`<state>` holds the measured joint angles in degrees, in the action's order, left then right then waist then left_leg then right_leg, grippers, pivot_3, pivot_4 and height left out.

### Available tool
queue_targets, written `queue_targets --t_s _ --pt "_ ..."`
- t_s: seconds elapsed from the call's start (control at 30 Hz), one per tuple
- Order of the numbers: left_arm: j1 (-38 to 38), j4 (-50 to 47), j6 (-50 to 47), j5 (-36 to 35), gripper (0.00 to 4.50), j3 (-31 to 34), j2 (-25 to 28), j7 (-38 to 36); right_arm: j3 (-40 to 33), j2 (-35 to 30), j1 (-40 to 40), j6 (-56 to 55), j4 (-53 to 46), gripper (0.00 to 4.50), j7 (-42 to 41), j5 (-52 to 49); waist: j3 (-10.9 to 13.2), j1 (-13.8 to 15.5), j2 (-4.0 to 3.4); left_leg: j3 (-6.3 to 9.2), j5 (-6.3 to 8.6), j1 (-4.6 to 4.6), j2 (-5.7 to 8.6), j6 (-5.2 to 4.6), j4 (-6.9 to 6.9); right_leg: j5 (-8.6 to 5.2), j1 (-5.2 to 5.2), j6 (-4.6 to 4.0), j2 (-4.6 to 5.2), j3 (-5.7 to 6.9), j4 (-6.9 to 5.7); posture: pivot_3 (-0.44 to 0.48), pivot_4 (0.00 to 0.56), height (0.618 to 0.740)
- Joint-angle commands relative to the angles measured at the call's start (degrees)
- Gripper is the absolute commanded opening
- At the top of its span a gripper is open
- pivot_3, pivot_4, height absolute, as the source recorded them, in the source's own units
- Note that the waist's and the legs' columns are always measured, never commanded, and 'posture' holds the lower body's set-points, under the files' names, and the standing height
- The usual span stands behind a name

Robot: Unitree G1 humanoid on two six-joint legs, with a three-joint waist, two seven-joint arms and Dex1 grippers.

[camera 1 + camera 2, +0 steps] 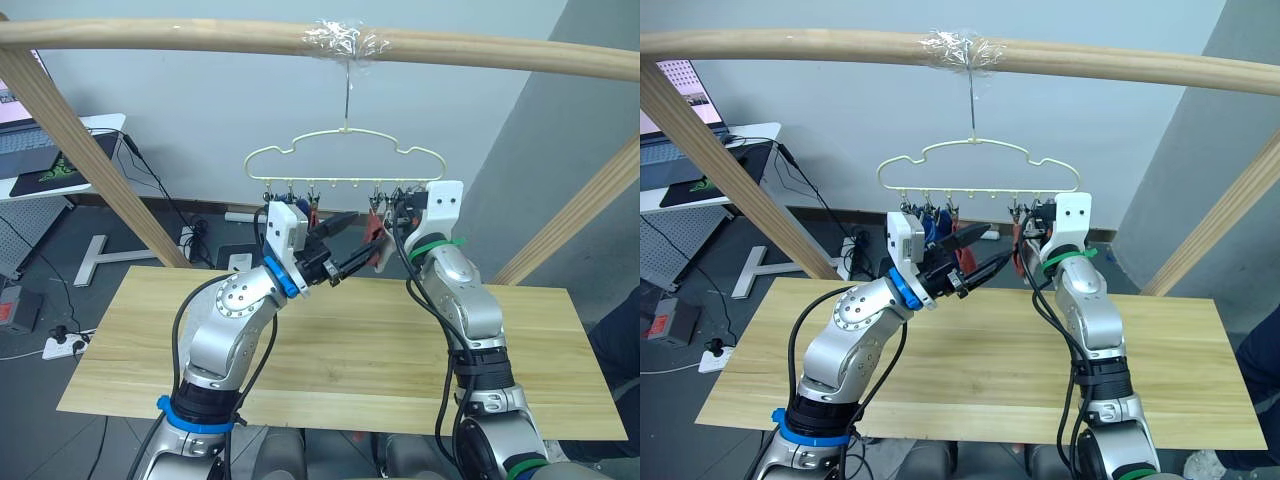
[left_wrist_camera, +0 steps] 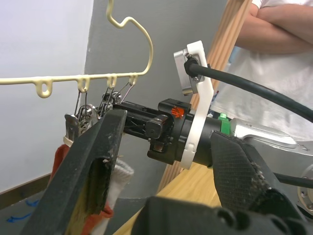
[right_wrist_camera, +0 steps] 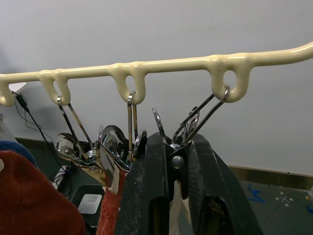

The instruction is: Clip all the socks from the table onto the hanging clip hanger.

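Yellow hanger: our clip hanger (image 1: 345, 160) hangs from the wooden rail (image 1: 200, 36), above the far edge of the table (image 1: 330, 350).
Socks: we see red socks (image 2: 66, 161) and a blue one (image 1: 931, 226) already clipped on.
Right gripper (image 3: 171, 161): our fingers pinch a metal clip (image 3: 195, 122) at the hanger's right end.
Left gripper (image 1: 975, 252): our fingers are spread apart and hold nothing, just below the clips.

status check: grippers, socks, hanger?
Right gripper squeezing a clip on the clip hanger. Left gripper open alongside, holding nothing. Rust red sock already clipped. Pale grey cloth on the table, nothing blocking.
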<state>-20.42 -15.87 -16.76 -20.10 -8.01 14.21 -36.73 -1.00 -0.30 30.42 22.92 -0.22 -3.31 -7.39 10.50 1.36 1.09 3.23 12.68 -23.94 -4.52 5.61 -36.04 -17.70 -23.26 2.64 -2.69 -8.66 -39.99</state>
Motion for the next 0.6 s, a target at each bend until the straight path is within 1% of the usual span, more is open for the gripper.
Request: queue_targets --t_s 0.03,0.2,0.43,0.6 --pt "-0.1 -2.8 1.2 -0.2 3.14 -0.1 -0.3 0.3 0.2 -0.6 0.9 -1.0 -1.6 0.13 0.0 0.7 0.0 0.0 0.00 0.00 0.00 0.00 0.00 0.00 0.00 0.00 0.00 0.00 0.00 0.00 0.00 0.163 0.143 0.740" --pt "-0.3 -2.7 1.3 -0.1 3.14 0.0 -0.2 0.2 0.5 -0.6 0.9 -1.1 -1.7 0.13 -0.1 1.0 0.0 0.0 0.00 0.00 0.00 0.00 0.00 0.00 0.00 0.00 0.00 0.00 0.00 0.00 0.00 0.160 0.148 0.740" --pt "-0.6 -2.4 1.4 -0.1 3.14 0.1 -0.3 0.3 0.8 -0.1 1.1 -1.2 -1.4 2.52 0.0 1.6 0.0 0.0 0.00 0.00 0.00 0.00 0.00 0.00 0.00 0.00 0.00 0.00 0.00 0.00 0.00 0.160 0.149 0.740" --pt "-0.6 -2.4 1.3 -0.1 3.14 0.1 -0.2 0.3 0.6 0.0 1.1 -1.2 -1.5 2.52 0.4 1.8 0.0 0.0 0.00 0.00 0.00 0.00 0.00 0.00 0.00 0.00 0.00 0.00 0.00 0.00 0.00 0.160 0.149 0.740"
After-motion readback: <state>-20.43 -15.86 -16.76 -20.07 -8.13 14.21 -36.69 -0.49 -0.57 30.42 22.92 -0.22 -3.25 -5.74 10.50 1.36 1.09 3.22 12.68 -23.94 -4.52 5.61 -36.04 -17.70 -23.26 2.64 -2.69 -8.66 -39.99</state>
